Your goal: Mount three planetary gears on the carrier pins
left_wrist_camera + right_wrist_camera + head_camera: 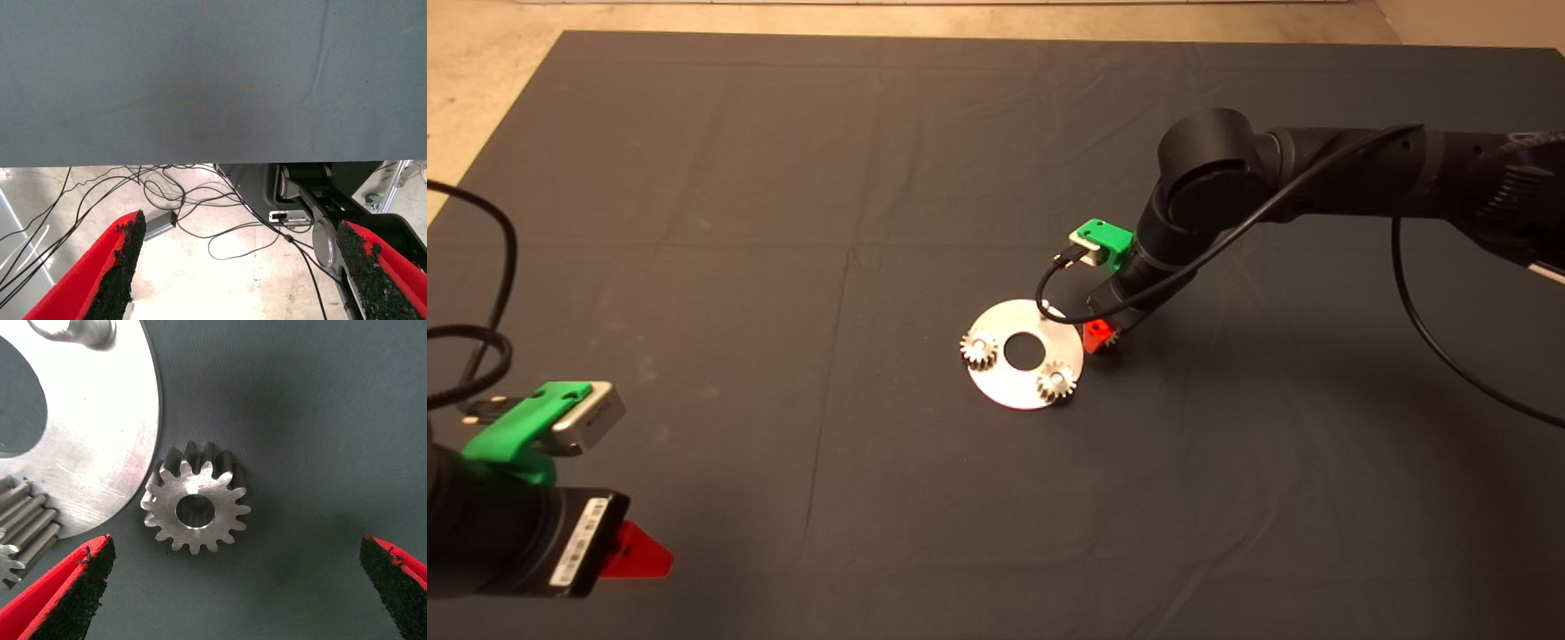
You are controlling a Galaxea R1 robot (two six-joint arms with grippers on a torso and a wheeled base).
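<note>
Altogether three gears [195, 498] (two pinned)

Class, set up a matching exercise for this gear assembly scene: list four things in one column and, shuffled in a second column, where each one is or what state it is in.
Things
1. Third planetary gear
2. Two planetary gears
3. Right gripper
4. Left gripper

States
A. Seated on carrier pins of the disc
B. Open, parked at the mat's lower left
C. Lying flat on the mat beside the disc
D. Open, hovering over the loose gear

Pairs: 1-C, 2-A, 3-D, 4-B
</note>
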